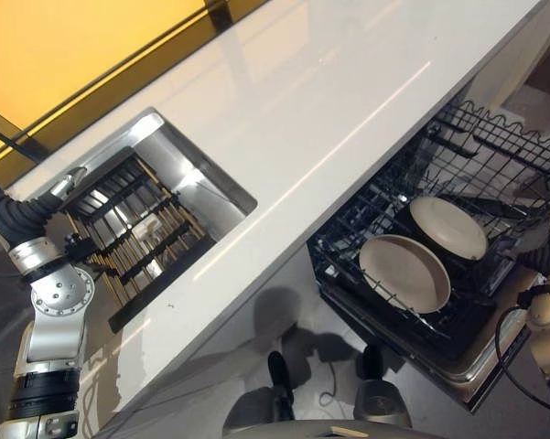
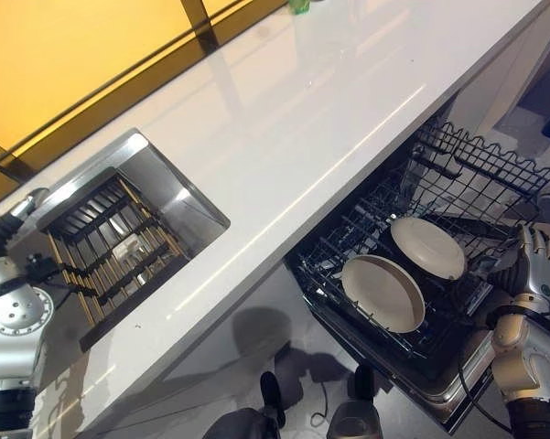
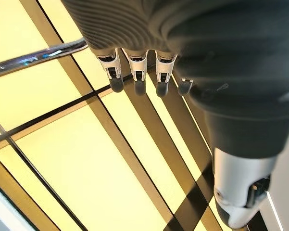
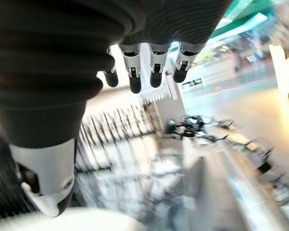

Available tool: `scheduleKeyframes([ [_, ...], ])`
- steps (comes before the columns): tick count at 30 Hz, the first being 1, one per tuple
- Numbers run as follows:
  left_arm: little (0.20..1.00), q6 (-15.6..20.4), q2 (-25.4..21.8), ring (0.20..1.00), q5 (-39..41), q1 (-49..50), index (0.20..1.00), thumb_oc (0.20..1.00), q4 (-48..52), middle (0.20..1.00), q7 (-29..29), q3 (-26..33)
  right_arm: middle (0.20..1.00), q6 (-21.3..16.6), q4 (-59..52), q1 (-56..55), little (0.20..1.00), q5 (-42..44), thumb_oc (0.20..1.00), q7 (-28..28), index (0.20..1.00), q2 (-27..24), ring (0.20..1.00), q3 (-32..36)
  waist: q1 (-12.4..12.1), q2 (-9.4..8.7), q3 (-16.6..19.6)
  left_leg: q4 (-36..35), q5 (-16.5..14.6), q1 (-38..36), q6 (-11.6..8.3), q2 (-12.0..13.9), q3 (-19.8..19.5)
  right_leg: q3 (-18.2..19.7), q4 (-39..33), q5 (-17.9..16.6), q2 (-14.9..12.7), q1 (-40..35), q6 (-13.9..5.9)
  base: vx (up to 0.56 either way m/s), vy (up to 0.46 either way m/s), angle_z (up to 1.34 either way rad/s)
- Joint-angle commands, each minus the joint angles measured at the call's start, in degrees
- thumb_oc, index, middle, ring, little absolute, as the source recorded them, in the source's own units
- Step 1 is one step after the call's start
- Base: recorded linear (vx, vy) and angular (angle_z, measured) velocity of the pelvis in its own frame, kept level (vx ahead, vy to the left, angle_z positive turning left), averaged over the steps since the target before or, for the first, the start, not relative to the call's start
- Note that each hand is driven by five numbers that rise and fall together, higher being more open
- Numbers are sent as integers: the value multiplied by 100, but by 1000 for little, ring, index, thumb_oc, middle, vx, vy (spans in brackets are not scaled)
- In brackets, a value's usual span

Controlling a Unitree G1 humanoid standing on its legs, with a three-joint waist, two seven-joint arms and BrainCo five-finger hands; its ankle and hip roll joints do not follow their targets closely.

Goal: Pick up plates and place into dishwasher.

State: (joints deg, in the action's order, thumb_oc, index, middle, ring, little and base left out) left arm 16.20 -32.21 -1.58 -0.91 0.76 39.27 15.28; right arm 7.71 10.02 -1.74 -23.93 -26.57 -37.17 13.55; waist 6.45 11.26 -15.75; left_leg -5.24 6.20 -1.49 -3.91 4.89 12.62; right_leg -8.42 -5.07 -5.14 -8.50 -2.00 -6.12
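Note:
Two cream plates stand in the open dishwasher's lower rack (image 1: 494, 155), one nearer me (image 1: 404, 272) and one behind it (image 1: 448, 227). My right hand (image 2: 542, 251) hovers at the rack's right side, just right of the plates, touching neither. Its fingers (image 4: 154, 62) are straight and hold nothing. My left hand (image 3: 137, 67) is over by the sink (image 1: 197, 178) at the far left, fingers (image 3: 163, 72) relaxed and empty. Its dark ribbed cover (image 1: 14, 219) reaches up beside the sink's left end.
A long white countertop (image 1: 348, 91) runs diagonally between the sink and the dishwasher. A dark slatted rack (image 1: 133, 229) lies in the sink. Yellow panels (image 1: 64, 46) back the counter. The pulled-out dishwasher door (image 1: 458, 366) juts toward me below the rack.

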Motion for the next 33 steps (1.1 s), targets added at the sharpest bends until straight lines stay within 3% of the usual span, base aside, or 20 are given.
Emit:
scheduleKeyframes([
  [1, 1000, 382, 48, 1000, -177, -50, 1000, 1000, -224, 1000, 55, 281, 1000, -617, -526, -78, 1000, 816, 1000, -433, 1000, 67, 1000, 115, 100, -62, 375, 118, -147, 135, -275, 106, -67, -49, 1351, 908, -522, 421, -291, 61, 171, -2],
  [7, 1000, 331, 321, 1000, -110, 26, 1000, 1000, -358, 1000, 39, 117, 1000, -1153, -250, -37, 1000, 1821, 1000, -352, 1000, 320, 1000, 79, 131, 262, 199, 797, -316, 313, -245, 74, -168, 111, 2352, 1423, -558, 696, -51, 99, 205, -12],
  [14, 1000, 240, 410, 1000, -85, -191, 1000, 1000, -455, 1000, 182, -247, 1000, -1810, 217, 265, 1000, 2947, 1000, -655, 1000, 354, 1000, -93, 167, 426, -130, 1495, -529, 720, -160, 15, -147, 231, 3291, 1777, -709, 1144, 142, 42, 162, -15],
  [21, 1000, 93, 233, 1000, 154, -584, 1000, 1000, -586, 1000, 368, -621, 1000, -2203, 449, 617, 1000, 3380, 1000, -938, 1000, 353, 1000, -224, 199, 580, -469, 2052, -696, 1271, -12, -131, -205, 430, 4271, 2082, -851, 1902, 268, -53, 111, -6],
  [33, 1000, -90, 217, 1000, 207, -914, 1000, 1000, -511, 1000, 438, -972, 1000, -2504, 961, 950, 1000, 4548, 1000, 224, 1000, 417, 1000, -640, 198, 592, -762, 3190, -1128, 2048, 87, -153, -335, 797, 5450, 2496, -991, 2718, 539, 36, 63, 0],
])
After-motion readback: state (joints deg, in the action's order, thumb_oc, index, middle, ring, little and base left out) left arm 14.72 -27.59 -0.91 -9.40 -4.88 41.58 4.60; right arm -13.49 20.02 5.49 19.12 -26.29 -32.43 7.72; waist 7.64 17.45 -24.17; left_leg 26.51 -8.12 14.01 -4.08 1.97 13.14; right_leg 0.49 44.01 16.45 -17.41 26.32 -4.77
